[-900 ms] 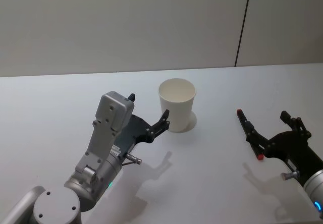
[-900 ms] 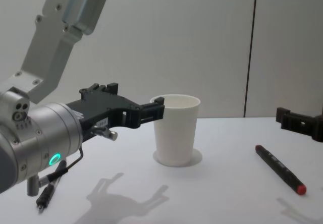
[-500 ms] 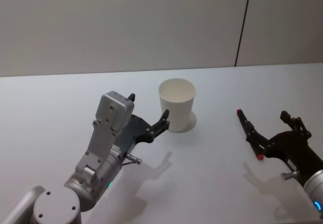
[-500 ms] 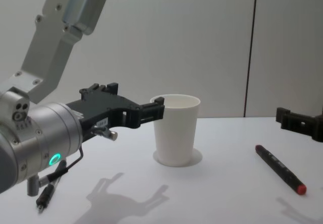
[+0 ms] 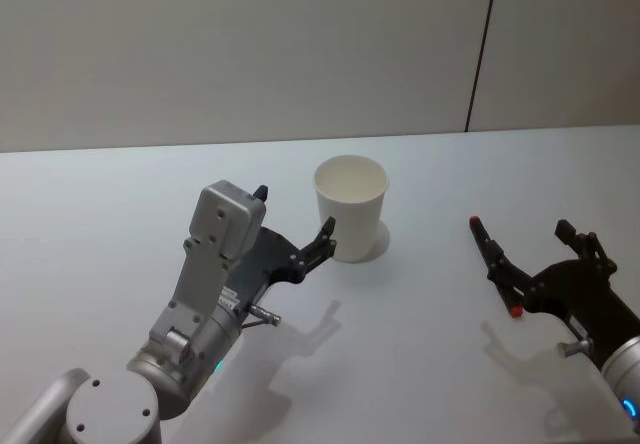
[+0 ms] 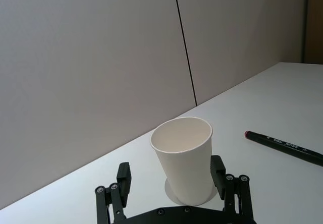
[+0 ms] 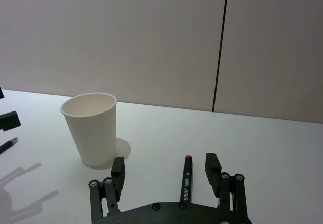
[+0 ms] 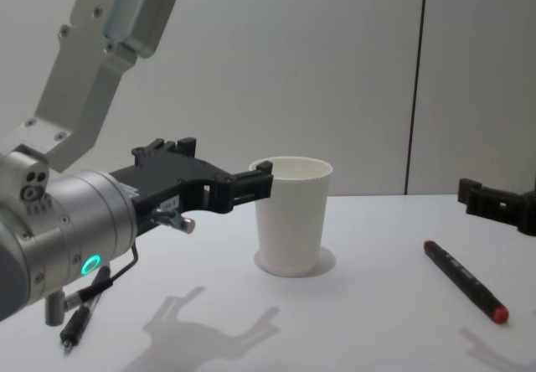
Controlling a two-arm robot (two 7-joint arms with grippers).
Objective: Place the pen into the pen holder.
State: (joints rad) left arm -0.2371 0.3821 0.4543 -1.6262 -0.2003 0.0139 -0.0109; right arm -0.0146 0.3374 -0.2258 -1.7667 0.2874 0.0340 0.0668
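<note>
White table [image 5: 120,194]: left pincer [image 5: 295,211], open, hovers just beside cup [image 5: 350,204]; right pincer [image 7: 165,162], open, straddles pen [image 7: 186,181] off-centre — a skewed pinch could roll it away.

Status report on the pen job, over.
Left gripper open, close beside the cup. Right gripper open, poised over the pen. Pen flat on the table, not gripped. Cup upright.
</note>
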